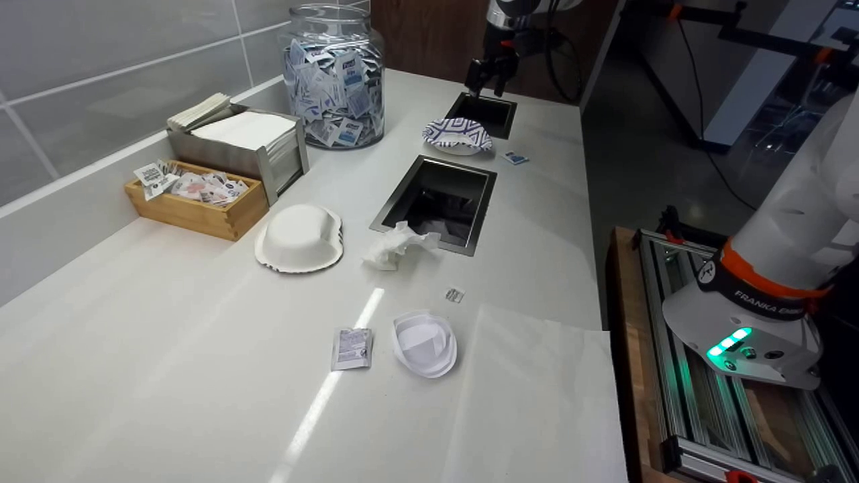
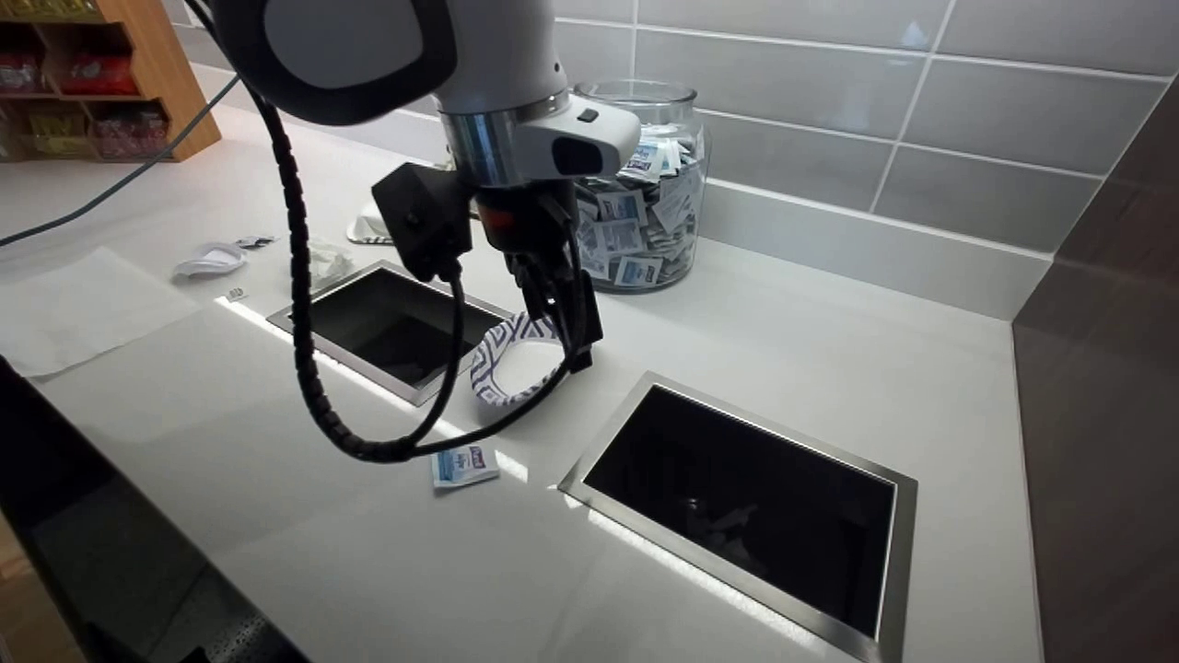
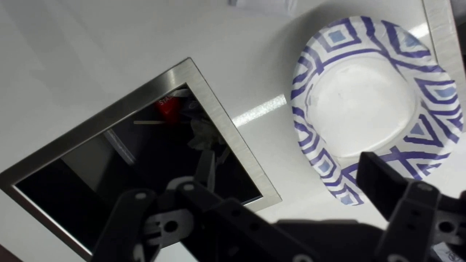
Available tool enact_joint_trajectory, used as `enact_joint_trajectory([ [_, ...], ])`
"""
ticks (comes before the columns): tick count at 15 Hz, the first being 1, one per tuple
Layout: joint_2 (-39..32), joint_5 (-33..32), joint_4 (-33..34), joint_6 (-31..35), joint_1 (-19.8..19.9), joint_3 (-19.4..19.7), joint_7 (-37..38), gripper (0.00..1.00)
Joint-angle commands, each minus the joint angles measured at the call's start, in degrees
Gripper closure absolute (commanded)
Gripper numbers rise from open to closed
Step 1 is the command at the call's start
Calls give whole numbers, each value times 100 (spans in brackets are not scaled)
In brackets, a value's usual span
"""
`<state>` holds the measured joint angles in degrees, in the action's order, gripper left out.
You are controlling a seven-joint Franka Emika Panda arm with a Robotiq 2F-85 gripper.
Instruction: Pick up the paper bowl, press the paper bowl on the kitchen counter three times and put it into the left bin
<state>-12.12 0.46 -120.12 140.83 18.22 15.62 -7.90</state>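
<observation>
Paper bowl [image 3: 364, 105], light and quick to crumple, I'd say: pinch that rim [image 3: 323, 165] gently! It's on the counter [image 2: 387, 552], between the two bins [image 3: 227, 131], and the gripper [image 3: 287, 163] hovers nearby, jaws spread, holding nothing.

A kitchen: grey rectangular wall tiles [image 1: 154, 94] rise behind the long glossy off-white counter [image 1: 174, 362]; near its back edge stand a boxy grey metal napkin holder [image 1: 225, 159] and a clear round packet-filled jar [image 1: 335, 32].
</observation>
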Motion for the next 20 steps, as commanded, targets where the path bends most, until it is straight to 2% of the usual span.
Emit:
enact_joint_trajectory([
  [1,-490,178,387,134,55,-162,-366,0],
  [5,-838,270,637,173,88,-359,-573,1],
  [6,-913,281,688,180,95,-399,-604,4],
  [10,-1158,333,860,164,135,-535,-739,47],
  [15,-1279,317,964,134,183,-588,-823,85],
  [17,-1294,311,987,116,203,-592,-851,97],
  [20,-1280,331,1001,103,243,-602,-891,100],
])
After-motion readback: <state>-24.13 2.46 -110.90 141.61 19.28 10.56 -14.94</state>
